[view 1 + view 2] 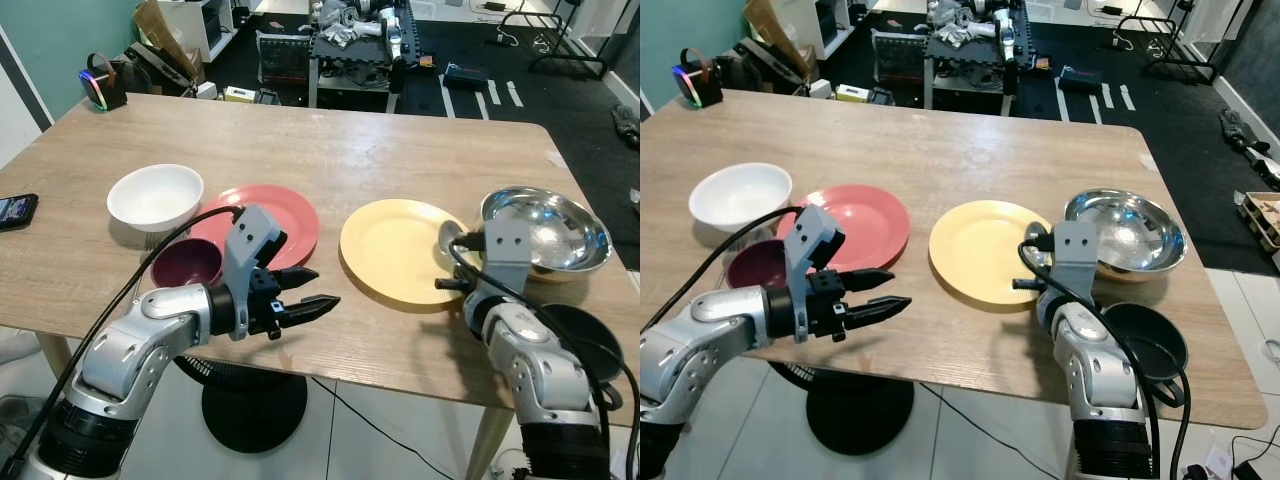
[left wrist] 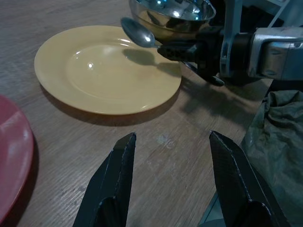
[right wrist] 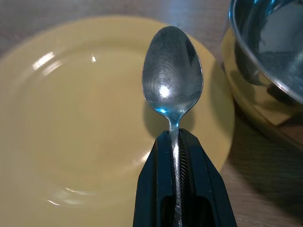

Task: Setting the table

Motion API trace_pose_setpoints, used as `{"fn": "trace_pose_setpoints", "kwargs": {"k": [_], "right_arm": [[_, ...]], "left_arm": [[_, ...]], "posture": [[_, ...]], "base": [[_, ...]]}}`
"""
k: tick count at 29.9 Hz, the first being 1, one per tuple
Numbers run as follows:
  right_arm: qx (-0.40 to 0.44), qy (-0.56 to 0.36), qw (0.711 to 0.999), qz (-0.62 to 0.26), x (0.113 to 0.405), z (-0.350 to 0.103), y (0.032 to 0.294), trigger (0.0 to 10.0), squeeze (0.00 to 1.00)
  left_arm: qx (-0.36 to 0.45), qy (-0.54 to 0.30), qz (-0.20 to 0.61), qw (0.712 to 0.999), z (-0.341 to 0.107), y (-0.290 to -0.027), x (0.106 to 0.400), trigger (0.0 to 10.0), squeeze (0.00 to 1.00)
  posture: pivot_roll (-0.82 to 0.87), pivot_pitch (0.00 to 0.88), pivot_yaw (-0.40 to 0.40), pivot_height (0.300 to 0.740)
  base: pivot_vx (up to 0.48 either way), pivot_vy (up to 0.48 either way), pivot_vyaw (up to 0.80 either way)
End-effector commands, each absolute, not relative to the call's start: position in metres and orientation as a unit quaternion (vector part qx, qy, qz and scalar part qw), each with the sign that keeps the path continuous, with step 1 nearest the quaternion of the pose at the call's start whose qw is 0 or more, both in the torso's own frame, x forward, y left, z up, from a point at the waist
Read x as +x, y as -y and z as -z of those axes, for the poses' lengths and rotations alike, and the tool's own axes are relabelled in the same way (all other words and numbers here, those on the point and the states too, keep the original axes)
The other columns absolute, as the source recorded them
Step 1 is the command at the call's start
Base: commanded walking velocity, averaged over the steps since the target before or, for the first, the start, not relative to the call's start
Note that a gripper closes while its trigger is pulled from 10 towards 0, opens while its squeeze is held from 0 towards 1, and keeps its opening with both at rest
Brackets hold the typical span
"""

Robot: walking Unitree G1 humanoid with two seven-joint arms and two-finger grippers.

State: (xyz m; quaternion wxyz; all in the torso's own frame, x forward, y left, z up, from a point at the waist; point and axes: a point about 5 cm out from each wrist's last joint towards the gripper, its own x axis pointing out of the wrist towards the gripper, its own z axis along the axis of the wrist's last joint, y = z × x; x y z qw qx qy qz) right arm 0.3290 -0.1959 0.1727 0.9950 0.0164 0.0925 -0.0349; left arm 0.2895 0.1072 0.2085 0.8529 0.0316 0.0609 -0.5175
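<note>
The right end effector (image 3: 176,142) is clamped on the thin handle of a shiny metal spoon (image 3: 172,71), whose bowl hangs over the right edge of the round yellow plate (image 1: 395,250), just beside the polished steel bowl (image 1: 548,232). With so narrow a grip, the spoon could pivot or slip, clattering onto the plate or knocking the steel bowl. The left end effector (image 1: 308,292), fingers spread wide, hovers over the wooden surface (image 1: 330,150) near the flat red plate (image 1: 295,215).

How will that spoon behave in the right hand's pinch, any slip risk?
The spoon looks like polished metal, so probably stiff and light. The right hand clamps only its thin handle, bowl cantilevered over the yellow plate, so it may pivot or slip if bumped. If dropped, it would likely clatter rather than break.
</note>
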Motion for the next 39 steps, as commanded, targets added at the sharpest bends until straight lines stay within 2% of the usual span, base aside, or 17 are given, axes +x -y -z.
{"fn": "trace_pose_setpoints", "kwargs": {"k": [1, 9, 19, 28, 29, 39], "right_arm": [[0.040, -0.087, 0.995, 0.026, 0.329, -0.179, 0.188, 10.0, 0.00], [0.042, -0.111, 0.992, 0.039, 0.330, -0.166, 0.174, 10.0, 0.00], [0.042, -0.106, 0.988, 0.103, 0.346, -0.161, 0.183, 10.0, 0.00], [0.051, -0.089, 0.992, 0.079, 0.355, -0.172, 0.172, 10.0, 0.00], [0.051, -0.087, 0.992, 0.073, 0.356, -0.173, 0.169, 10.0, 0.04], [0.043, -0.089, 0.993, 0.065, 0.353, -0.170, 0.168, 10.0, 0.09]], "left_arm": [[0.035, -0.063, 0.520, 0.851, -0.206, -0.105, 0.290, 10.0, 0.00], [0.037, -0.063, 0.519, 0.852, -0.206, -0.106, 0.291, 10.0, 0.00], [0.036, -0.060, 0.517, 0.853, -0.206, -0.105, 0.290, 10.0, 0.00], [0.034, -0.060, 0.515, 0.854, -0.205, -0.105, 0.289, 10.0, 0.00], [0.034, -0.060, 0.515, 0.854, -0.205, -0.104, 0.289, 10.0, 0.00], [0.033, -0.060, 0.514, 0.855, -0.205, -0.104, 0.289, 10.0, 0.00]], "posture": [[0.00, 0.088, 0.091, 0.740], [0.00, 0.085, 0.092, 0.740], [0.02, 0.083, 0.084, 0.740], [0.02, 0.086, 0.076, 0.740], [0.02, 0.086, 0.075, 0.740], [0.02, 0.088, 0.074, 0.740]], "base": [[0.000, 0.000, 0.00], [0.000, 0.000, 0.00], [0.000, 0.000, 0.00], [0.000, 0.000, 0.00], [0.000, 0.000, 0.00], [0.000, 0.000, 0.00]]}}
